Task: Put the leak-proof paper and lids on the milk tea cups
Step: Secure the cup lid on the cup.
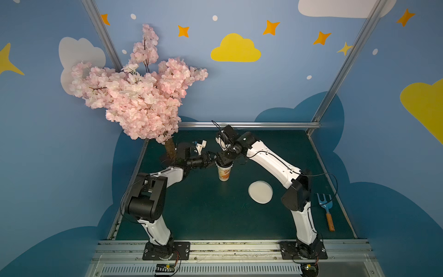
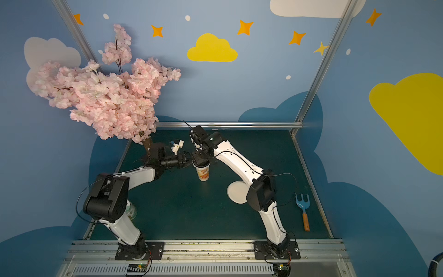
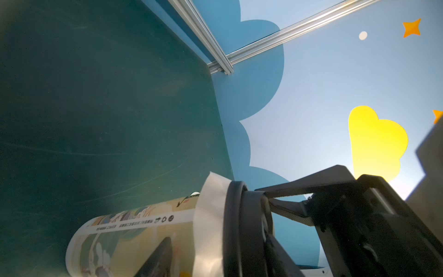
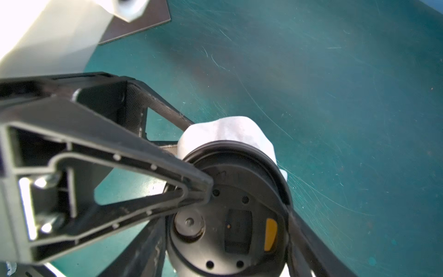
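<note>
Leak-proof white paper (image 4: 225, 130) drapes the tall cream-orange cup (image 1: 224, 173) under a round black plastic lid (image 4: 230, 215). Our right gripper (image 4: 250, 202) clasps this lid to seal; whether the left gripper (image 1: 212, 160) grips, we cannot tell.

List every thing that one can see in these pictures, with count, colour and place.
milk tea cup: one, cream with orange print, upright at mid-table
leak-proof paper: one, white, draped over the cup's mouth
lid: one, black, on top of the paper
pile of sheets: one, white, right of the cup
toy fork: one, blue, wooden handle, table's right edge
blossom tree: one, pink, far left corner
half-hidden thing: one, green-white, table's near left edge
table: one, dark green
left fingers: black, beside the cup
right fingers: black, clamped on the lid
</note>
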{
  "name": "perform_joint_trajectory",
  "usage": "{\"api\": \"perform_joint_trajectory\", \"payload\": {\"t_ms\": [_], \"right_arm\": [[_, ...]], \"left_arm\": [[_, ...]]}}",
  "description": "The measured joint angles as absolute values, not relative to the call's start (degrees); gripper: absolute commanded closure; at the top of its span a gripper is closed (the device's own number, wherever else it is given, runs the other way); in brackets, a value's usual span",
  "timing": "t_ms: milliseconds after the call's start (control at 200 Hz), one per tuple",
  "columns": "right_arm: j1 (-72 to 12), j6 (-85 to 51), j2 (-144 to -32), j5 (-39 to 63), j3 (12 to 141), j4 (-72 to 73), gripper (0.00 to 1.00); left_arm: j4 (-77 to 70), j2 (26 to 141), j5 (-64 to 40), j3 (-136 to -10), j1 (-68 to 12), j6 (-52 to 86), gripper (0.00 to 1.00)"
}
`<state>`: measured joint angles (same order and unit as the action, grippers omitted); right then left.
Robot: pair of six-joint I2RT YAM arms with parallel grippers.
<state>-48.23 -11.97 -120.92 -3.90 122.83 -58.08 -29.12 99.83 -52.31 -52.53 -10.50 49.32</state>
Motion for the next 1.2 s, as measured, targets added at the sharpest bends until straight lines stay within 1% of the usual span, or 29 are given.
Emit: {"api": "perform_joint_trajectory", "payload": {"t_ms": [285,355,430,571,636,786,951,1201], "right_arm": [[-48.2,-12.8,-116.1,-3.6,111.0,-48.4,0.50],[-48.1,-13.2,-114.8,-3.5,107.8,-45.3,0.50],[-48.1,-13.6,-113.3,-3.3,104.4,-41.6,0.50],[-47.6,-14.1,-111.0,-2.1,99.2,-35.6,0.49],[-47.4,-14.3,-110.4,-1.9,97.5,-33.2,0.45],[-46.9,-14.4,-109.4,-0.9,94.6,-28.4,0.42],[-46.3,-14.5,-109.1,0.2,94.6,-26.7,0.32],[-46.0,-14.3,-108.1,2.6,95.6,-28.6,0.16]], "left_arm": [[-28.3,100.0,-52.2,-52.6,-10.4,47.3,0.43],[-28.2,100.0,-52.1,-52.4,-10.3,47.0,0.43],[-28.6,100.1,-52.0,-52.2,-10.3,46.8,0.46],[-29.6,100.3,-51.8,-51.9,-10.3,46.7,0.46],[-30.2,100.5,-51.5,-51.9,-10.2,46.7,0.47],[-30.1,100.5,-50.4,-52.4,-10.0,46.5,0.48],[-27.7,100.2,-49.0,-53.5,-10.0,44.7,0.50],[-24.3,98.6,-47.6,-53.6,-10.7,40.7,0.51]]}}
